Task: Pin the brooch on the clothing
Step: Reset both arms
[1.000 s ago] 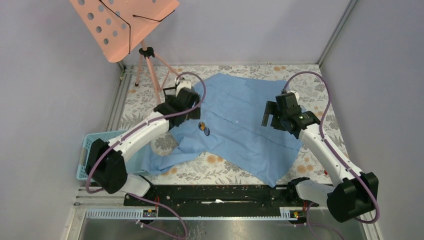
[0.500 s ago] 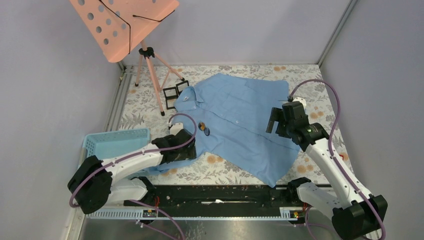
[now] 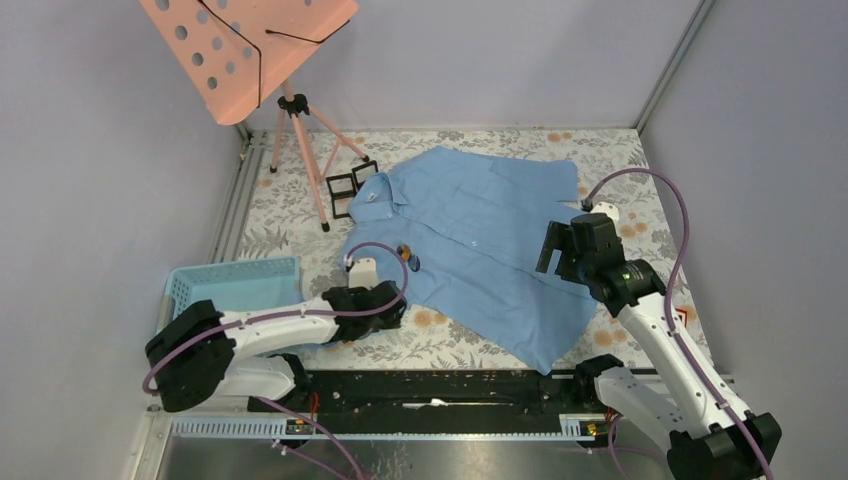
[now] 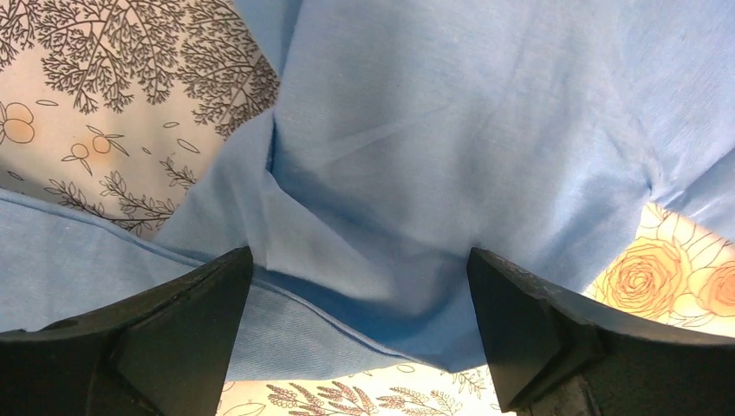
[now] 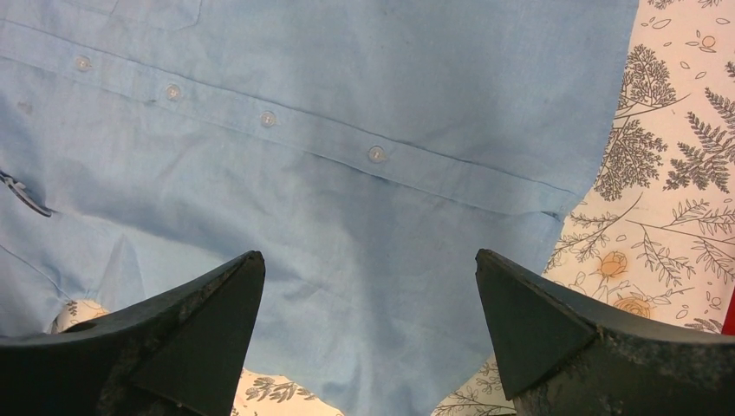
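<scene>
The clothing, a light blue button-up shirt (image 3: 480, 225), lies spread flat on the floral cloth. The brooch (image 3: 408, 257), small, round and dark with an orange spot, sits on the near side of its chest below the collar. My left gripper (image 3: 392, 308) is open, low over the shirt's near left edge, a little nearer than the brooch. In the left wrist view, folded blue fabric (image 4: 416, 130) lies between the wide fingers (image 4: 173, 329) with nothing gripped. My right gripper (image 3: 548, 252) hangs open above the shirt's right side. The right wrist view shows the button placket (image 5: 269, 119) and hem below it.
A pink perforated music stand (image 3: 250, 45) on a tripod stands at the back left. Two black square frames (image 3: 350, 182) lie beside the collar. A light blue plastic basket (image 3: 235, 283) sits at the left edge. Walls close in on the left, back and right.
My left arm has drawn back from the collar toward the near edge and now lies low. The right arm has pulled slightly right and nearer. Both grippers stayed open.
</scene>
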`<state>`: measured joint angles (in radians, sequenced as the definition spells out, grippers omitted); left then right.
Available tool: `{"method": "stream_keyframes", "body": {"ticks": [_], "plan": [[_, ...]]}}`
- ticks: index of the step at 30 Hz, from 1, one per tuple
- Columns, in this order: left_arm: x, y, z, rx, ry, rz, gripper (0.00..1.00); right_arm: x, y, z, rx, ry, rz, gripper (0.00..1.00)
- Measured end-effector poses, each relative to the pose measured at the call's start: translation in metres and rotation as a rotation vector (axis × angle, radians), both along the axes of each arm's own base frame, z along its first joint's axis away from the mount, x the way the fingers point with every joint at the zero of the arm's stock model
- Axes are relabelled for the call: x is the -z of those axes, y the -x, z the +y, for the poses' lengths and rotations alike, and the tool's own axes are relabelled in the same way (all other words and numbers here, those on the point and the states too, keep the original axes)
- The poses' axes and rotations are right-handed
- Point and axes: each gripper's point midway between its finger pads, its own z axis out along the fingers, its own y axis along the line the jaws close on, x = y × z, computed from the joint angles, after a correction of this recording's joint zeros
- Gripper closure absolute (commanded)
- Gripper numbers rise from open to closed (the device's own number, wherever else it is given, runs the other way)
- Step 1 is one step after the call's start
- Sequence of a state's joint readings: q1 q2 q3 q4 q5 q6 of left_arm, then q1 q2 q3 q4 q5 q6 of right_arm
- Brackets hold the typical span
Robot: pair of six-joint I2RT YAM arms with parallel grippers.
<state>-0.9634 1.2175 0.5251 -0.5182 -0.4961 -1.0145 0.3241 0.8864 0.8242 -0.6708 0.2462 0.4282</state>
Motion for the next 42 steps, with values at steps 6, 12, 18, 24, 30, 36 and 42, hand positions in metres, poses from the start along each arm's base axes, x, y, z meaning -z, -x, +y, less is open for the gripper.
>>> {"method": "stream_keyframes", "body": {"ticks": [6, 12, 18, 24, 30, 36, 42], "plan": [[0.000, 0.011, -0.016, 0.019, -0.035, -0.008, 0.01, 0.000, 0.003, -0.001, 0.001, -0.001, -0.010, 0.01], [-0.015, 0.011, -0.028, 0.067, -0.029, 0.007, 0.01, -0.002, 0.004, -0.002, -0.001, -0.002, -0.023, 0.02], [-0.087, -0.018, -0.070, 0.177, 0.068, -0.108, 0.01, -0.021, 0.009, -0.005, -0.013, -0.017, -0.111, 0.01], [-0.168, -0.068, -0.059, 0.168, 0.145, -0.258, 0.01, -0.050, 0.018, -0.009, -0.035, -0.032, -0.251, 0.01], [-0.194, -0.108, 0.006, 0.039, 0.156, -0.311, 0.01, -0.070, 0.028, -0.013, -0.047, -0.065, -0.404, 0.01], [-0.214, -0.109, 0.041, -0.002, 0.182, -0.376, 0.01, -0.081, 0.033, -0.015, -0.048, -0.086, -0.483, 0.01], [-0.219, -0.103, 0.054, -0.001, 0.190, -0.407, 0.01, -0.084, 0.032, -0.015, -0.051, -0.084, -0.496, 0.01]]}}
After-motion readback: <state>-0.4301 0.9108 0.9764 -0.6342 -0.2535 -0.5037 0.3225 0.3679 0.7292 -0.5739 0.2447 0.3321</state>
